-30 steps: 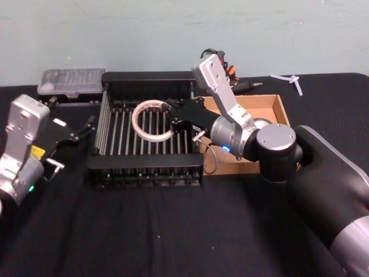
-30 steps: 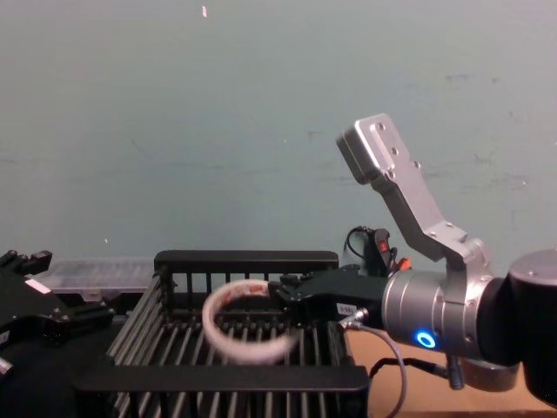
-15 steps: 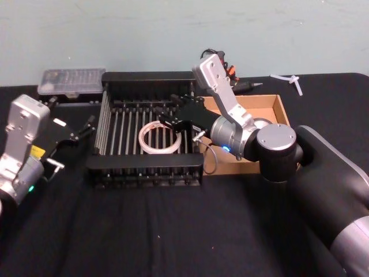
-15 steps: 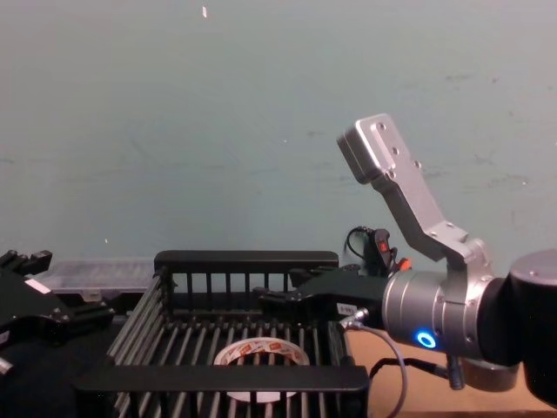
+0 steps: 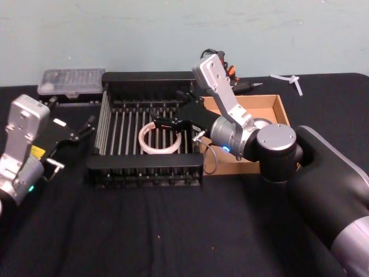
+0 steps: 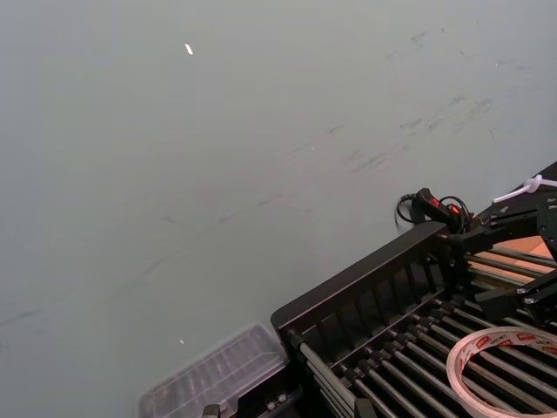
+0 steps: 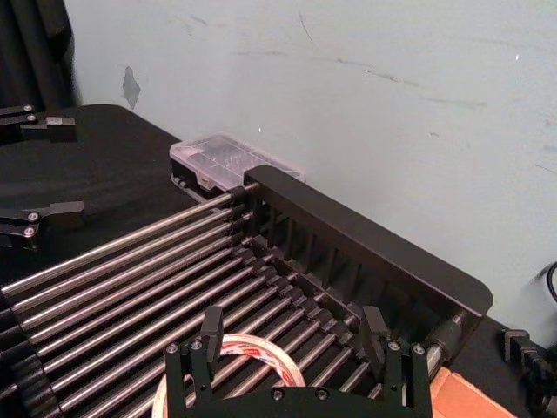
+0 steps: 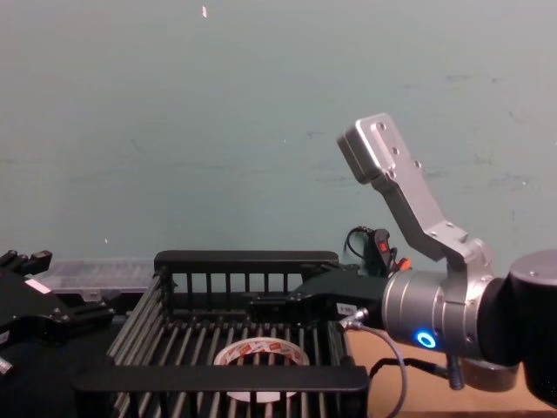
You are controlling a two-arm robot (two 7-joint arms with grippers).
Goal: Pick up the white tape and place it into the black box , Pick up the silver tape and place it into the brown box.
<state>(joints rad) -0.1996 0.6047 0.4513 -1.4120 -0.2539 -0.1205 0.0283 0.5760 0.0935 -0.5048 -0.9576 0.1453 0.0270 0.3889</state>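
From the head camera I see the white tape (image 5: 161, 138) lying flat on the bars of the black box (image 5: 148, 78), toward its near side, with my right gripper (image 5: 170, 117) above it, fingers spread and holding nothing. My left gripper (image 5: 85, 128) waits left of the crate, fingers apart. The brown box (image 5: 275, 111) sits right of the crate. In the chest camera the white roll rests on the slats below the right gripper (image 8: 261, 302).

The flat white printed roll of tape (image 5: 161, 138) lies in the black slatted plastic crate (image 5: 149, 171). The shallow tan cardboard box (image 5: 278, 108) sits just right of that crate; a clear plastic case (image 5: 71, 82) lies behind its left corner.
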